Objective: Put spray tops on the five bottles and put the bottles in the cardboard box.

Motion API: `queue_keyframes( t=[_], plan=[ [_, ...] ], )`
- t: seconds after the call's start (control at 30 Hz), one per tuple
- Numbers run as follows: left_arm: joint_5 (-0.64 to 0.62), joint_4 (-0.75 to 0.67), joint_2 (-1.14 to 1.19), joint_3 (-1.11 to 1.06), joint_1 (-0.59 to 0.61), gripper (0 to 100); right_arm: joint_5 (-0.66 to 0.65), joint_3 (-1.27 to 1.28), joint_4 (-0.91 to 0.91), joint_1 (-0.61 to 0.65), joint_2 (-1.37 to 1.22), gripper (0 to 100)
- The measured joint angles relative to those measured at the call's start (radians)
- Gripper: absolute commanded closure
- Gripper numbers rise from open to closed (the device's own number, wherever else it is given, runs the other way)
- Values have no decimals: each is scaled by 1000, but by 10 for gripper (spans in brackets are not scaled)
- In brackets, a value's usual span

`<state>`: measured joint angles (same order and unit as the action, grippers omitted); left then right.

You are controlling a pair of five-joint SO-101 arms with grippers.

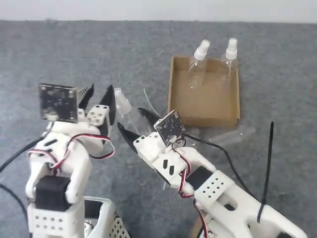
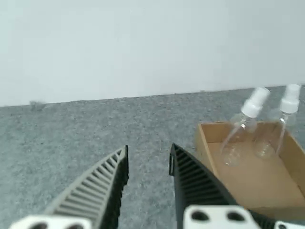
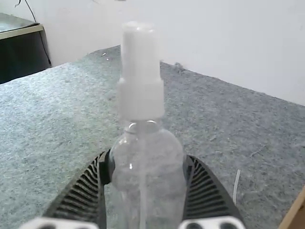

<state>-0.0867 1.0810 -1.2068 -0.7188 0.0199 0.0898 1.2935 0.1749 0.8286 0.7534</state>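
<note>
Overhead, the left gripper (image 1: 100,89) is raised at the table's left, jaws spread and empty. The right gripper (image 1: 130,119) leans forward, clamped on a clear bottle (image 1: 128,113) with a spray top (image 1: 122,99), near the cardboard box (image 1: 204,119), where two capped bottles (image 1: 198,69) stand.

From the left wrist, the fingers (image 2: 107,188) gape over grey felt, with the box (image 2: 204,143) beyond.

From the right wrist, the ribbed fingers (image 3: 90,191) squeeze the upright bottle (image 3: 145,171)

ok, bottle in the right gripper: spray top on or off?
On: a white spray top caps the bottle in the right gripper.
</note>
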Motion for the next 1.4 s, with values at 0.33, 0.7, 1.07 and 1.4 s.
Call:
queue_keyframes(
  t=[0.33, 0.7, 1.07, 1.4],
  plan=[
    [-81, 6, 0, -87, 55, 845, 2, -60, -83, -206, 0, 993],
    [3, -209, 5, -436, -295, 701, 2, -359, -427, -295, 0, 993],
    [0, -249, 5, -483, -333, 692, 2, -516, -766, -233, 81, 993],
    [-2, -265, 5, -486, -328, 694, -61, -516, -942, -218, 278, 993]
  ],
)
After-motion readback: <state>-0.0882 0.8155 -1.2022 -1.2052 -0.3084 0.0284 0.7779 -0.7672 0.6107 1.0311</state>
